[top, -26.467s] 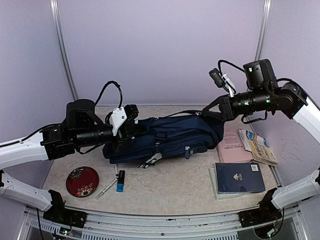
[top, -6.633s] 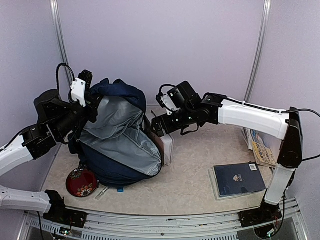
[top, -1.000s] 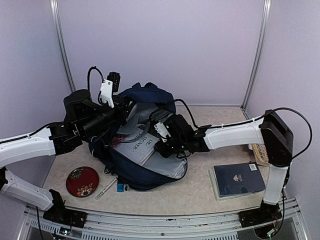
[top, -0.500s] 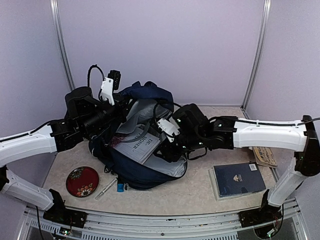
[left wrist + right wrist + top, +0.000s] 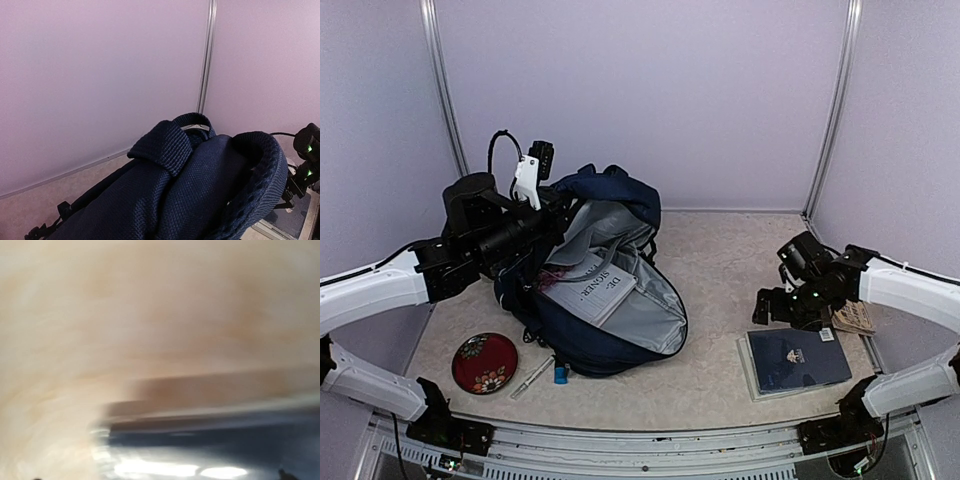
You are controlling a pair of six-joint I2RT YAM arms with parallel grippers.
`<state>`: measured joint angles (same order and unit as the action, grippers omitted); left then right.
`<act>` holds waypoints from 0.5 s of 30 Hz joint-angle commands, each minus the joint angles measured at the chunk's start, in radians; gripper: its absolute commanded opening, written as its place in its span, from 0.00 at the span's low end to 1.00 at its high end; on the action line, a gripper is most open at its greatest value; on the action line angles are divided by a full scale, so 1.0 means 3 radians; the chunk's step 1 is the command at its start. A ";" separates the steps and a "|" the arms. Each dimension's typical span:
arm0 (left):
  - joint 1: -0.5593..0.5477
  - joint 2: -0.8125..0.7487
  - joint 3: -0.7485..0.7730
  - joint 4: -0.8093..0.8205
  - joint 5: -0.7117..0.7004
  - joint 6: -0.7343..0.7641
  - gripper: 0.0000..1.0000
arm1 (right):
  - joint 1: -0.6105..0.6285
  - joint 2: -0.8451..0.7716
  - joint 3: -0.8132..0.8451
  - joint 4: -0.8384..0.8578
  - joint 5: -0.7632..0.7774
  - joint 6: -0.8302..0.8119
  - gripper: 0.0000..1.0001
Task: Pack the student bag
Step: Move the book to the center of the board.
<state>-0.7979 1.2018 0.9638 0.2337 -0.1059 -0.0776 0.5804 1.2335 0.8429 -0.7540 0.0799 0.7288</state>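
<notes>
Left jaws pinch the student bag (image 5: 655, 305), its book (image 5: 588, 287) showing only from above; right jaws unreadable.

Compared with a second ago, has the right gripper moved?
Yes. The right gripper has left the bag and swung to the right. It is now by the far left corner of the blue book.

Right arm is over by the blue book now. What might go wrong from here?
1. The student bag gapes only because the left gripper seems to pinch its upper rim; a slip would likely drop the flap over the mouth.
2. The white book already lies across the opening, so the blue book may jam against it.
</notes>
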 commanded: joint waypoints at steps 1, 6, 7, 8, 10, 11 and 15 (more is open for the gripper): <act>0.0061 -0.0107 -0.0022 -0.0016 0.0000 -0.0017 0.00 | -0.0498 -0.0328 -0.0321 0.0086 -0.0115 0.0425 1.00; 0.0072 -0.0110 -0.0023 -0.0027 0.0022 -0.0017 0.00 | -0.0996 -0.0218 -0.0292 -0.0348 0.0085 0.0702 1.00; 0.0072 -0.0110 -0.0022 -0.0031 0.0027 -0.0018 0.00 | -0.1104 -0.0193 -0.0267 -0.0496 0.0244 0.0795 1.00; 0.0072 -0.0109 -0.0022 -0.0035 0.0030 -0.0015 0.00 | -0.1172 -0.0164 -0.0248 -0.0658 0.0370 0.0928 1.00; 0.0080 -0.0110 -0.0017 -0.0039 0.0037 -0.0017 0.00 | -0.1269 -0.0063 -0.0222 -0.1039 0.0653 0.1248 1.00; 0.0085 -0.0107 -0.0017 -0.0038 0.0051 -0.0017 0.00 | -0.1311 0.0006 -0.0201 -0.1176 0.0787 0.1321 1.00; 0.0097 -0.0101 -0.0016 -0.0047 0.0077 -0.0036 0.00 | -0.1450 0.0295 -0.0100 -0.1364 0.1042 0.1441 1.00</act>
<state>-0.7895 1.1919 0.9638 0.2127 -0.0750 -0.0772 0.1825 1.2610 0.7715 -1.0271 0.2577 1.0637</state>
